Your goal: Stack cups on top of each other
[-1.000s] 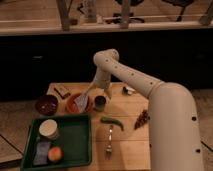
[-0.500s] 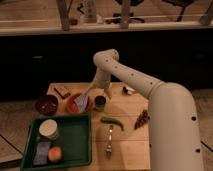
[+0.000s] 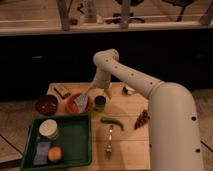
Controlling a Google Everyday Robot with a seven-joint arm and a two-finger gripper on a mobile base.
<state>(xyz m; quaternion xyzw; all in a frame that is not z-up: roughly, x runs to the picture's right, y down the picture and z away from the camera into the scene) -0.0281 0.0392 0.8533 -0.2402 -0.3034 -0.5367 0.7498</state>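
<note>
No visible movement | end effector [image 3: 106, 93] above upright dark cup [image 3: 100, 103] | finger state unclear

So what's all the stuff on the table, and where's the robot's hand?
Table: one, light wood, under everything.
Cup: one seen, dark grey-olive, upright, middle of table, just below the gripper.
Orange bowl: one, left of the cup, something grey inside.
Dark red bowl: one, far left.
Tray: one, green, front left.
Round tub: one, cream, in tray.
Orange fruit: one, in tray, front.
Green pepper: one, centre.
Fork: one, silver, front.
Arm: one, cream.
Gripper: one, cream, above the cup.
</note>
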